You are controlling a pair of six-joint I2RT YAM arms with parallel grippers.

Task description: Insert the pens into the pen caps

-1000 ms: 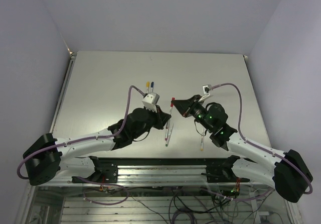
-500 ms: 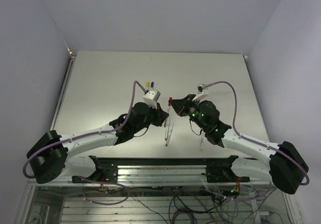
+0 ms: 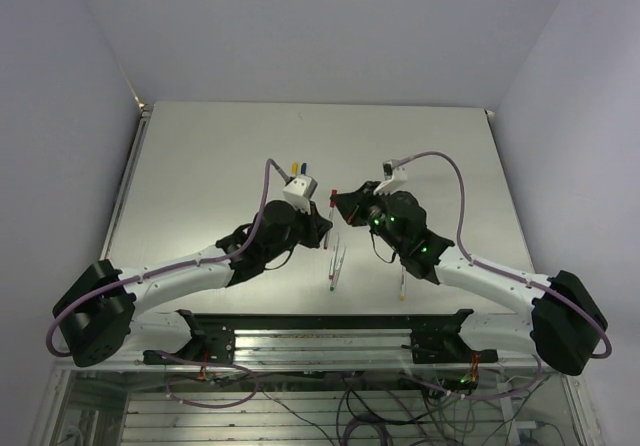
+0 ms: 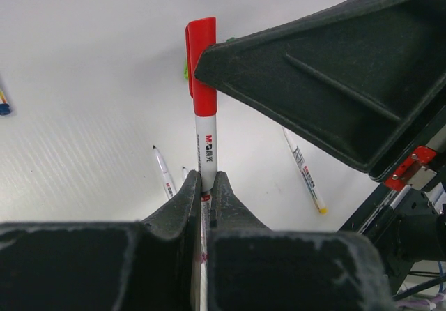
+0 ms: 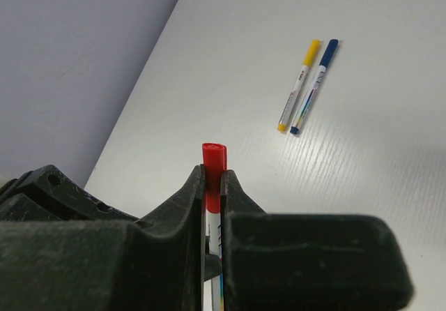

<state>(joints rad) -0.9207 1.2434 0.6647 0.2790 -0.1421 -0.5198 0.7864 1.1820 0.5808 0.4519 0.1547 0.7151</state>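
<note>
A white pen (image 4: 206, 147) stands upright between my two grippers with a red cap (image 4: 201, 67) on its top end. My left gripper (image 4: 207, 177) is shut on the pen's white barrel. My right gripper (image 5: 212, 175) is shut on the red cap (image 5: 213, 159). In the top view both grippers meet over the table's middle: the left gripper (image 3: 323, 231) sits below, the right gripper (image 3: 341, 204) at the red cap (image 3: 332, 198). The pen's tip is hidden inside the cap.
A yellow-capped pen (image 5: 298, 84) and a blue-capped pen (image 5: 315, 86) lie side by side at the back (image 3: 298, 169). Loose uncapped pens (image 3: 335, 266) lie near the front, and one with a yellow end (image 4: 306, 178) lies to the right (image 3: 403, 284).
Both arms have shifted slightly left and back. The red cap and pen stay held between the two grippers.
</note>
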